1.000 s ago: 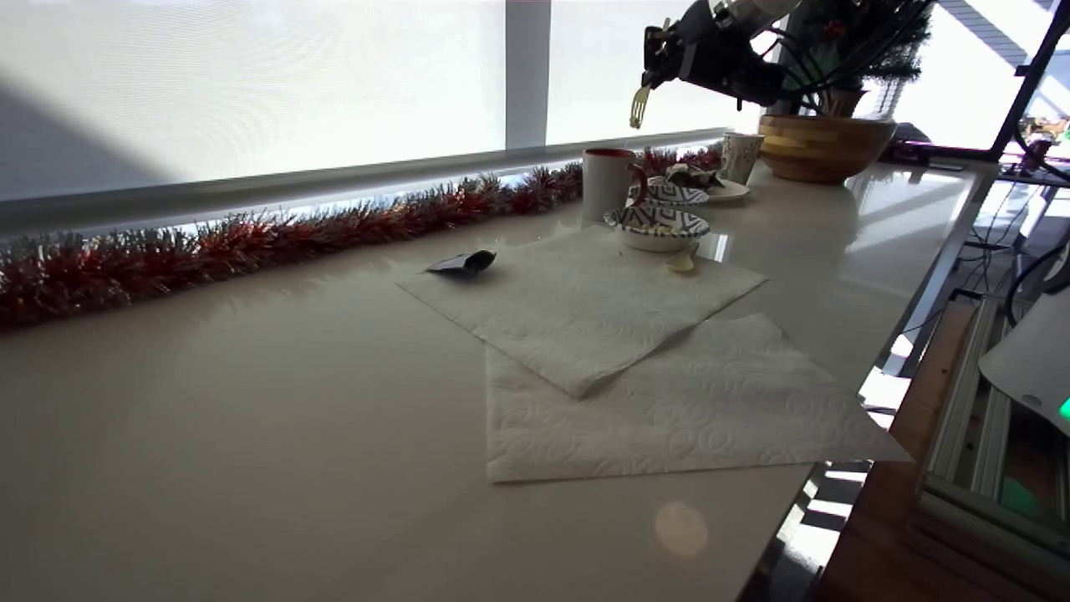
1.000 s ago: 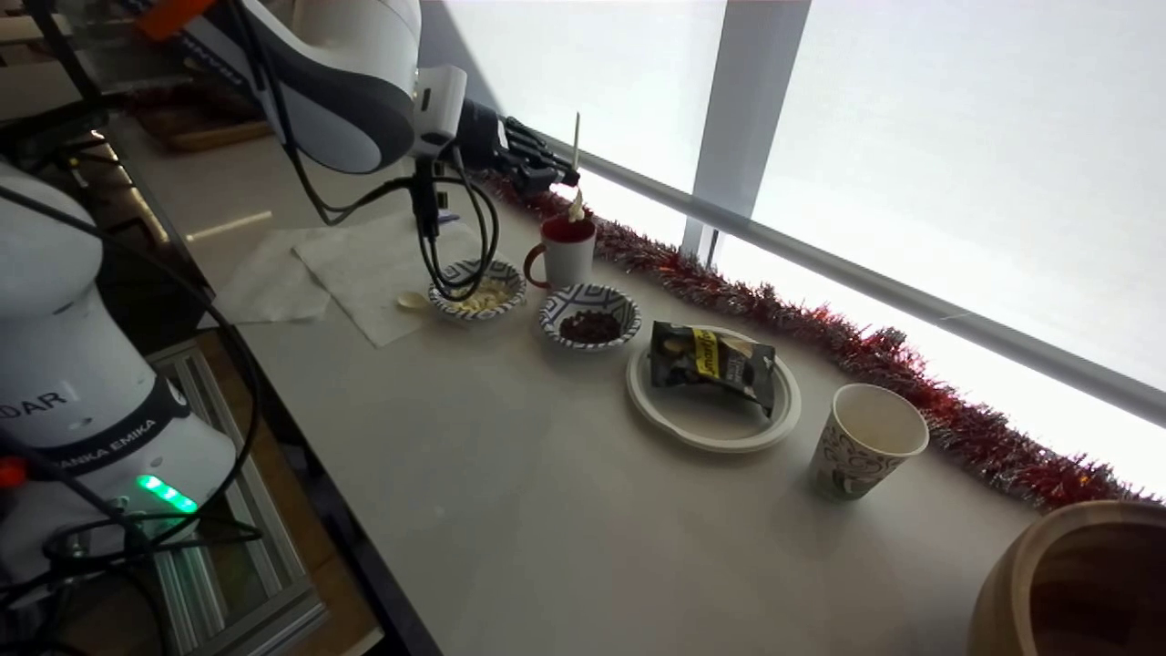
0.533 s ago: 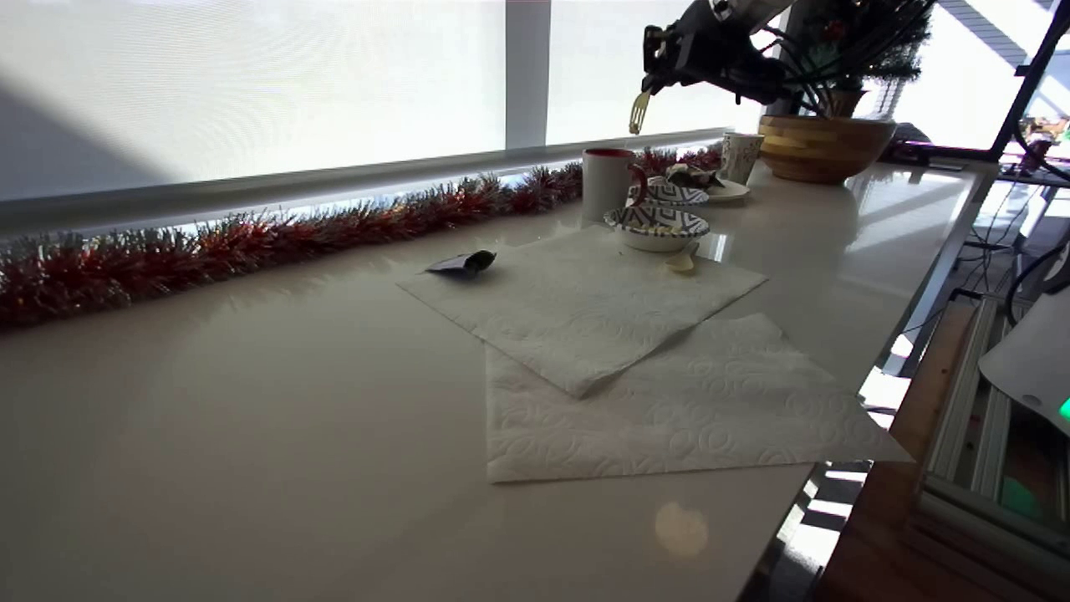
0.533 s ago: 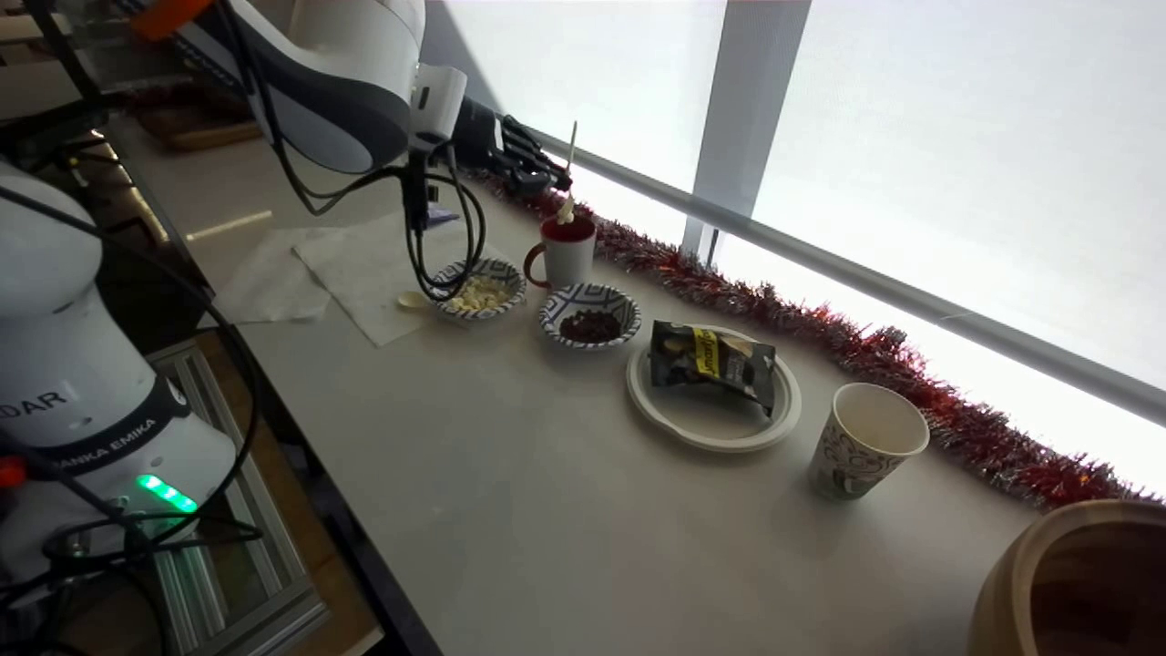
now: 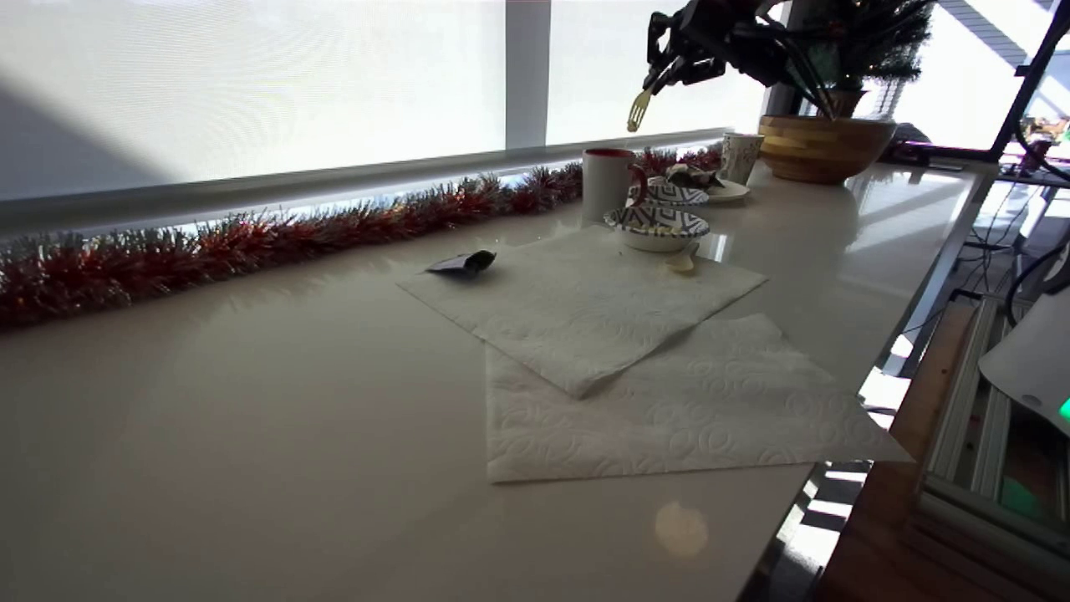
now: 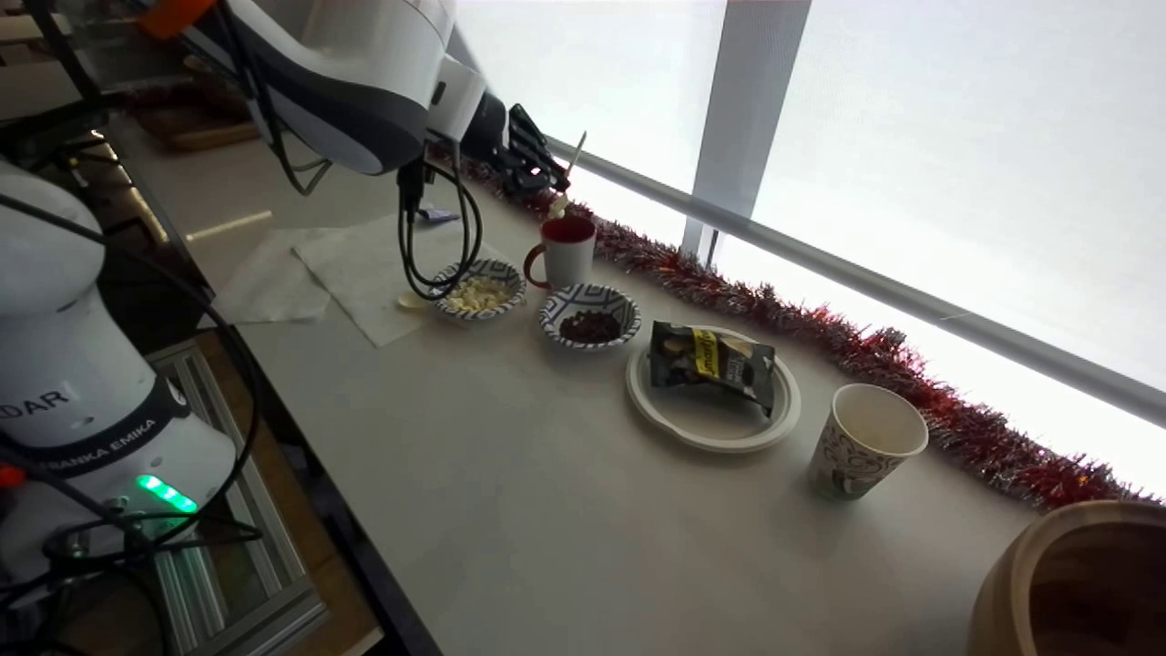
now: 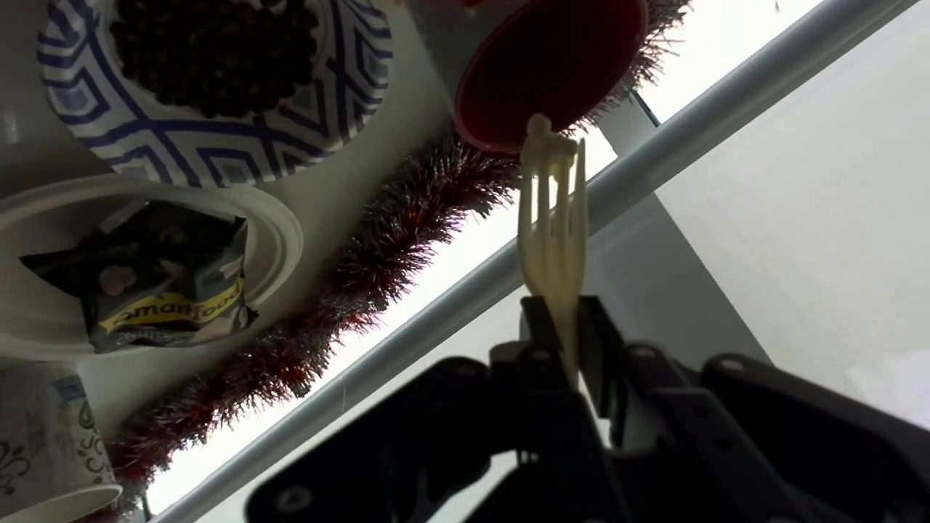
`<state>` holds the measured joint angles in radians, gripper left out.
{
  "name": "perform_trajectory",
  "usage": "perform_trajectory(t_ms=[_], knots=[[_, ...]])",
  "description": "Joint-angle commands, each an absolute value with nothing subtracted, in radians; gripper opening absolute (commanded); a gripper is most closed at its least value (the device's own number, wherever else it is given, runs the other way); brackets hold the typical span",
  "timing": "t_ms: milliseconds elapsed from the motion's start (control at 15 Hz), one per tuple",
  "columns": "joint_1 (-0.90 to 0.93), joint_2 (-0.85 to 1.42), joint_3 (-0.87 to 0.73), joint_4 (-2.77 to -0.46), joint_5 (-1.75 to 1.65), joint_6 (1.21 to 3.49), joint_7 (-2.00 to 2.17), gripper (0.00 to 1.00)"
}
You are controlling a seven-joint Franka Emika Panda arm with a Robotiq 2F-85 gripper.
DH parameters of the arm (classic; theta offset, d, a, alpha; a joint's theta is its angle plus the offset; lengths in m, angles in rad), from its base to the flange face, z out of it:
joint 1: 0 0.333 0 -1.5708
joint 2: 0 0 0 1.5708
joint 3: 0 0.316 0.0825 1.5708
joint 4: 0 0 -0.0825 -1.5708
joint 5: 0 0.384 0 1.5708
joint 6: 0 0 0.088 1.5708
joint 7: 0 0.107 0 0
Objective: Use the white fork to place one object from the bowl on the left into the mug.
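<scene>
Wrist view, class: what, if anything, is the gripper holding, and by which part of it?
The gripper holds the white fork by its handle, just behind the head.

In an exterior view our arm (image 6: 364,109) reaches in from the upper left, wrist (image 6: 455,98) tipped so that our gripper (image 7: 564,319) slants downward. We pinch the fork (image 7: 554,254) between our fingers (image 7: 539,328) (side by side in the wrist view), and a green strip (image 6: 167,493) glows on our base (image 6: 191,456).
</scene>
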<state>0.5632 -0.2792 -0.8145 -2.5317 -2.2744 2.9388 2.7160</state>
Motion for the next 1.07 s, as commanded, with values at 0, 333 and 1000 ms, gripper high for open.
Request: perform_trajectory(t_ms=[0, 333, 1000], knots=[[0.639, -0.265, -0.916, -2.485, -2.231, 3.016, 2.777, 0.03], [0.773, -0.258, -1.096, -2.462, -2.142, 3.067, 2.745, 0.03], [1.177, -0.366, -1.549, -2.432, -2.108, 3.040, 2.741, 0.03]])
